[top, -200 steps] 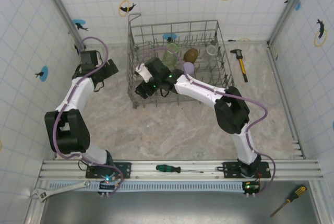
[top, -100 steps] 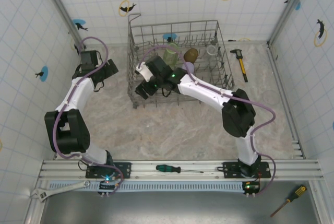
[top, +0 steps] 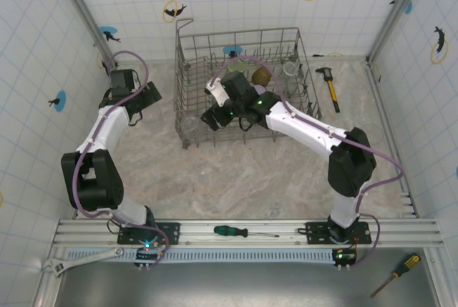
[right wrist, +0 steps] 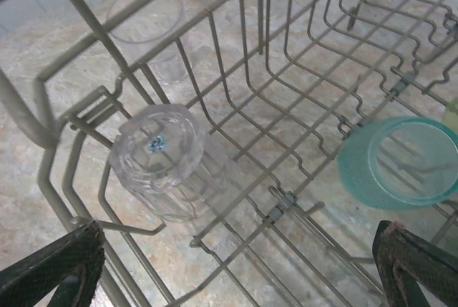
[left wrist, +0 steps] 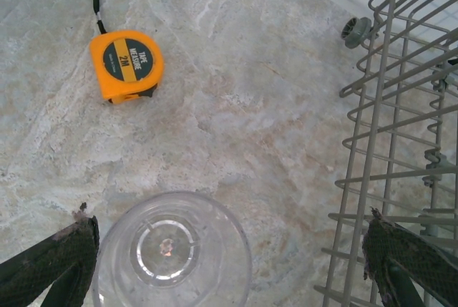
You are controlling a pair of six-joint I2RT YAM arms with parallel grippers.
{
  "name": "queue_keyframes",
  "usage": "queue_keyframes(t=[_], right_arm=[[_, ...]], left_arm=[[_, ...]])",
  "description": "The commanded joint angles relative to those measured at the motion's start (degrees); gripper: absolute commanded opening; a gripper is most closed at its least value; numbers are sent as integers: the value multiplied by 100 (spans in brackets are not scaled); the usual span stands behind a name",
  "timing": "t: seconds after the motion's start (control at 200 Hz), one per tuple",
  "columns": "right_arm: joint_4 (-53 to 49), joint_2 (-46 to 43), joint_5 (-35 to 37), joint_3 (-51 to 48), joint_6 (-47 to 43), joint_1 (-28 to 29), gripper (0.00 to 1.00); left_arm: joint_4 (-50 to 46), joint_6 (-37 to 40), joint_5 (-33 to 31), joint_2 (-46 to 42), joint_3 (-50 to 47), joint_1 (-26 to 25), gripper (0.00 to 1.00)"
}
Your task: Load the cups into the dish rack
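Left gripper (left wrist: 229, 234): jaws wide apart, empty, hovering above upright clear cup (left wrist: 172, 257) on table, just outside dish rack (left wrist: 401, 106). Right gripper (right wrist: 237, 241): jaws spread wide, holding nothing, over dish rack corner. Inverted clear tumbler (right wrist: 161, 160) sits inside there; teal cup (right wrist: 401, 164) also inside, apart from it.

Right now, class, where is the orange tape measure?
In the left wrist view the tape measure lies on the table, left of the dish rack, beyond a clear cup.
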Motion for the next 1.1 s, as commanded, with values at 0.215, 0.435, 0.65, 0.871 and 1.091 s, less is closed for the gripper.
queue_keyframes(t=[0.215, 0.435, 0.65, 0.871, 1.091], right_arm=[[505, -865, 365, -922, 336, -170, 100], [822, -1347, 385, -1665, 505, -385, 100], [1127, -1866, 293, -2383, 572, -640, 100], [1253, -2316, 153, -2885, 594, -939, 100], [1347, -2506, -72, -3146, 732, -1199, 100]], left_arm=[[-217, -154, -4, 221, -24, 40, 97], [-330, -240, 56, 529, 63, 42, 97], [-328, -414, -77, 798, 122, -130, 97], [-353, -636, -37, 1027, 344, -357, 90], [-445, -721, -223, 1183, 384, -373, 81]])
